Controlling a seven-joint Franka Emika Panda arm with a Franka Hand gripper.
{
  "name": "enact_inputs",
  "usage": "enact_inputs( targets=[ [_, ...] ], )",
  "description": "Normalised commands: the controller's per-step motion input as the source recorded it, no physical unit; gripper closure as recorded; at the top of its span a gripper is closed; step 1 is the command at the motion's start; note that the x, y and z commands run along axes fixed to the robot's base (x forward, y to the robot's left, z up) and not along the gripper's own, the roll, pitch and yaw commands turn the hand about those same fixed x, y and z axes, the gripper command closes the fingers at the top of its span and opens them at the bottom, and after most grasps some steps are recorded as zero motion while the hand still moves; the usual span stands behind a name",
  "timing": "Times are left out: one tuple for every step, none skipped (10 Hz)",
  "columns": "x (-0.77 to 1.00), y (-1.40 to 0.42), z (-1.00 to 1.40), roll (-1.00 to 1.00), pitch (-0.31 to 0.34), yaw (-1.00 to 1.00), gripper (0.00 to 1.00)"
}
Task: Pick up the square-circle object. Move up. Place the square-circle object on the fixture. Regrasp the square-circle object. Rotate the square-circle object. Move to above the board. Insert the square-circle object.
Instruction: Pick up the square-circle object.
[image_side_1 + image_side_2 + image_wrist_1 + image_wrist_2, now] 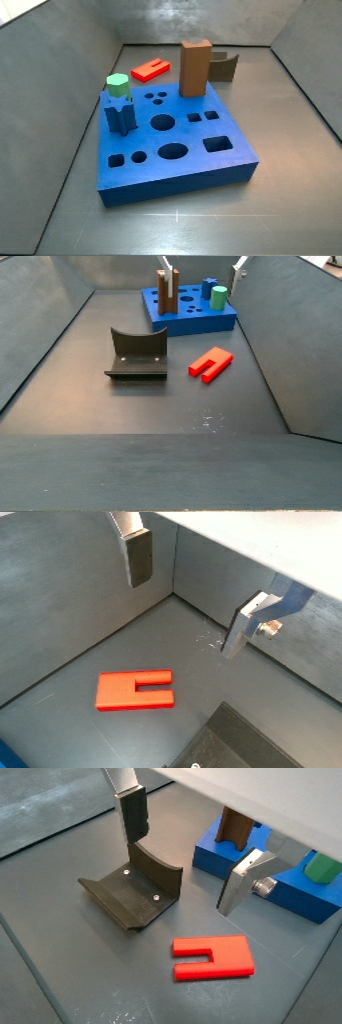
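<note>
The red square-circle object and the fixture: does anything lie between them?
No. In a side view, only bare floor separates the square-circle object from the fixture; the open gripper hangs above.

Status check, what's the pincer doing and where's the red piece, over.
Pincer open, empty, above the floor. Small red notched block flat on floor beside dark L-shaped fixture, untouched. Nothing blocking it.

red square-circle object [211, 959], blue board [174, 140], dk grey fixture [136, 354], silver pincer [187, 850] w/ dark pads.
</note>
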Motion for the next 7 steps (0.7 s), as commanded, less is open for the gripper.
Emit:
enact_inputs(
  targets=[
    [0.07,-0.27,-0.15,0.15,0.000,-0.37,0.00],
    [0.01,-0.32,-0.41,0.14,-0.004,-0.79,0.00],
    [0.00,-0.23,-0.55,0.08,0.000,-0.89,0.00],
    [0.00,-0.21,-0.67,0.03,0.000,-0.94,0.00],
    [-0.02,-0.28,-0.76,0.02,-0.091,-0.89,0.00],
    [-0.14,-0.38,-0.94,0.00,-0.113,-0.76,0.00],
    [-0.34,-0.47,-1.00,0.00,-0.044,-0.52,0.00]
  ],
)
